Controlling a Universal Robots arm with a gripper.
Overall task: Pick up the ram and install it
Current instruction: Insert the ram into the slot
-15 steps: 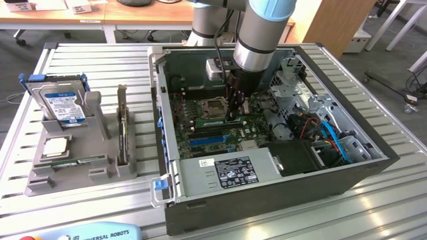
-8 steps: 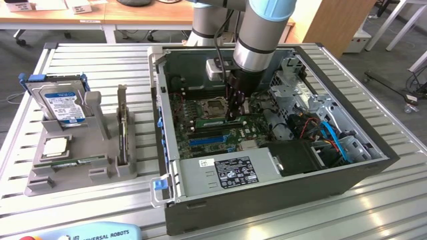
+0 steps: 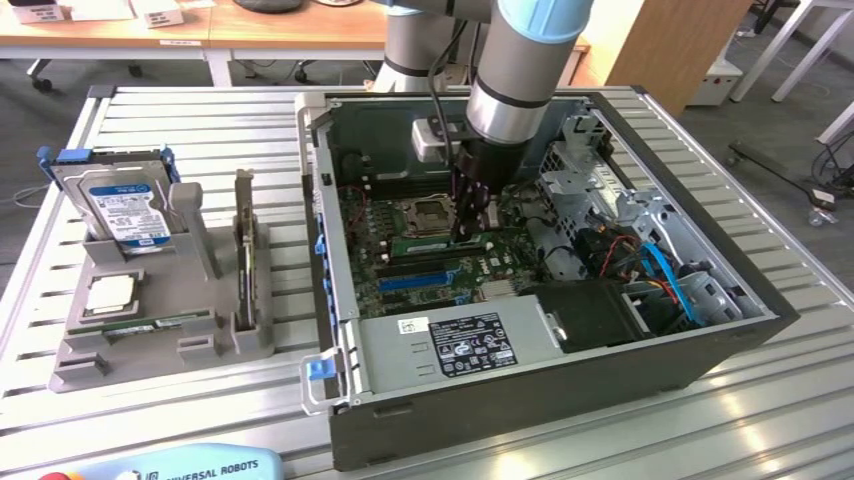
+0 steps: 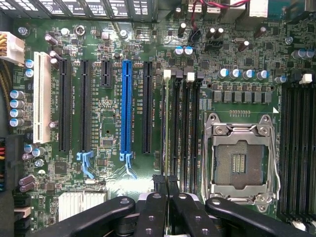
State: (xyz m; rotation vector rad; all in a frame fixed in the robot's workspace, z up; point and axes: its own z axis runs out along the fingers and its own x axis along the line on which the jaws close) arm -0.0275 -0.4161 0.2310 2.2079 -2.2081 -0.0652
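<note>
- A thin green ram stick with small black chips (image 3: pixel 150 323) lies flat in the grey plastic holder tray (image 3: pixel 134 365), near, on the exterior view's left.
- It looks light, stiff and easy to snap. Hold it by its long edges, not the chips.
- Farther in, the black gripper (image 4: pixel 166 184) is pinched shut over the long black memory slots (image 4: pixel 185 128) in the open dark computer case (image 3: pixel 534 400).

the arm (image 3: pixel 514 80) reaches down into the open computer case (image 3: pixel 534 405). its gripper (image 3: pixel 470 222) is low over the motherboard (image 3: pixel 441 270), just beside the cpu socket (image 3: pixel 429 212). on the exterior view's left, a grey holder (image 3: pixel 80 375) carries 1 hard drive (image 3: pixel 127 205), 1 upright expansion card (image 3: pixel 244 250) and a green ram (image 3: pixel 147 323) lying flat.
</note>
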